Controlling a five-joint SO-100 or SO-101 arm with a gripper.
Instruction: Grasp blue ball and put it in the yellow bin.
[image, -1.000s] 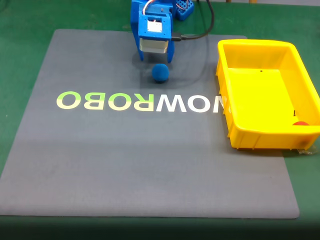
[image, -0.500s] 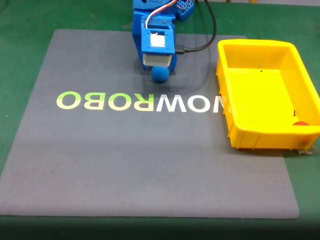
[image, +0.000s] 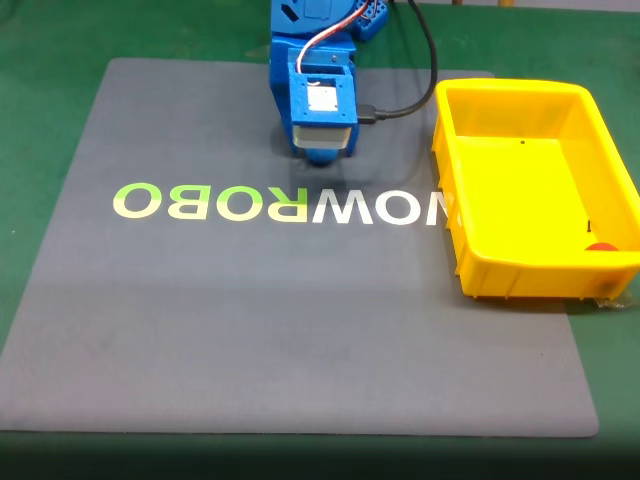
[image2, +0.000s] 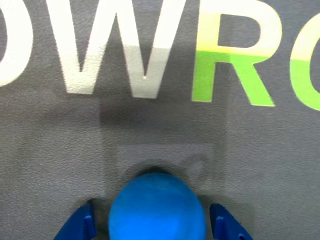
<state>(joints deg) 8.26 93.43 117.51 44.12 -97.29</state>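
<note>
Wrist view, bottom centre: your gripper straddles the blue ball on the grey mat, jaws spread, fingertips clear of it on both sides. Fixed view: the ball sits hidden under the arm, upper centre. Yellow bin at right, small red object inside.

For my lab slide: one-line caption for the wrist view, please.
Open tool straddles the blue ball on the grey lettered mat.
</note>
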